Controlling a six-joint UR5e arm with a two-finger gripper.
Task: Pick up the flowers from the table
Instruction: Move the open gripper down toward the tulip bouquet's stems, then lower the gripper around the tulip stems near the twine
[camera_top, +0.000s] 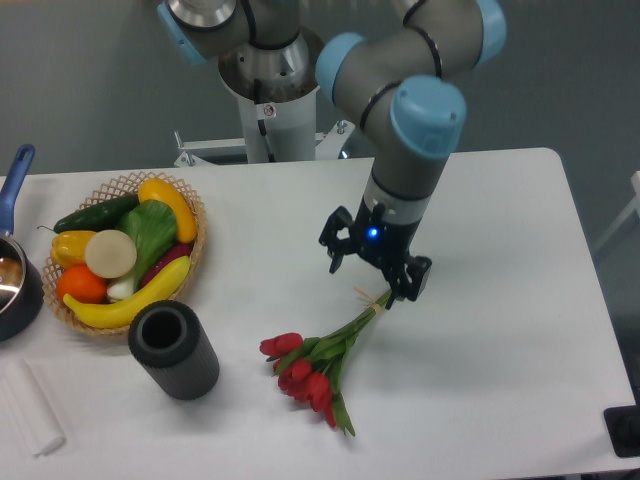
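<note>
Wicker basket (196, 222) at the bench's (500, 250) left holds a banana (125, 303), cucumber (95, 212), orange (80, 285) and other produce; beside it stands a dark cylinder (174, 350) with an open top. We see the flowers (318, 365) lying flat mid-bench, red heads toward the camera, thin stems running up under the pincer (372, 274). We note its fingers spread apart; the arm hides the stem ends, contact unclear.

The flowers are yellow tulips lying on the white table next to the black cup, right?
Not quite. The flowers are red tulips, not yellow, as the camera view shows. They do lie on the white table next to the black cup.
</note>
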